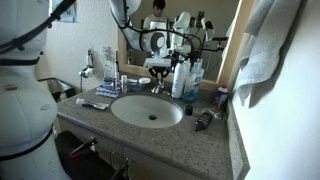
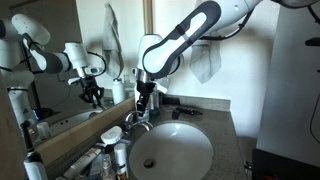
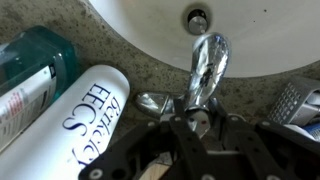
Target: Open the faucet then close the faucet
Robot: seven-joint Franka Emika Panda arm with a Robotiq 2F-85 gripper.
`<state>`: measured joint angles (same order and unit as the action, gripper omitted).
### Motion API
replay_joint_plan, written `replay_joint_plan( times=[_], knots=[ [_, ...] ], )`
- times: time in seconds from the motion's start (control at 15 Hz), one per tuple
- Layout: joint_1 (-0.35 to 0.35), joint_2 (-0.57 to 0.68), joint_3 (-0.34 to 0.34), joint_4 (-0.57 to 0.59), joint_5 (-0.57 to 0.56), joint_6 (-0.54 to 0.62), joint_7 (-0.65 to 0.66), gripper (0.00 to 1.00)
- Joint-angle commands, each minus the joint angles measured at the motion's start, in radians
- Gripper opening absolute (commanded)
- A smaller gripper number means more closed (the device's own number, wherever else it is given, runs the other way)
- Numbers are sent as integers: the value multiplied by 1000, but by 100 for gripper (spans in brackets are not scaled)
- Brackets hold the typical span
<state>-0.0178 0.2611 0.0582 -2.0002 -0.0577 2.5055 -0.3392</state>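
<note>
Chrome faucet [image 3: 208,60] beneath gripper [image 3: 203,120], at basin [image 3: 270,30] rim.
Gripper straddles faucet base; clenched or not, cannot tell. White bottle [image 3: 85,115] just beside.

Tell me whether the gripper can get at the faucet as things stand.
Yes. The gripper already straddles the faucet, though whether it is clenched cannot be told; the white bottle stands close beside, yet off the path.

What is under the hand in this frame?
The faucet: its spout shows, reaching over the basin toward the drain. The hand covers the faucet's base; whether it is gripping there, cannot tell.
</note>
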Motion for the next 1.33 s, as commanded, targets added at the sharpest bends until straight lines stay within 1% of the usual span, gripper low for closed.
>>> replay_joint_plan(
  times=[0.0, 0.27, 0.53, 0.6, 0.67, 0.73, 0.93, 1.07, 1.2, 1.27],
  knots=[
    [-25, -17, 13, -43, 54, -47, -62, 8],
    [-31, -13, 16, -40, 87, -49, -91, 8],
    [-28, -12, 13, -36, 84, -47, -84, 9],
    [-26, -12, 11, -33, 78, -52, -81, 55],
    [-29, -14, 15, -33, 88, -45, -89, 57],
    [-29, -16, 14, -38, 88, -48, -86, 62],
    [-30, -29, 11, -59, 91, 1, -71, 86],
    [-31, -35, 10, -63, 92, 27, -68, 99],
    [-31, -46, 10, -65, 89, 41, -67, 100],
    [-24, -53, 2, -66, 68, 45, -48, 100]
  ],
)
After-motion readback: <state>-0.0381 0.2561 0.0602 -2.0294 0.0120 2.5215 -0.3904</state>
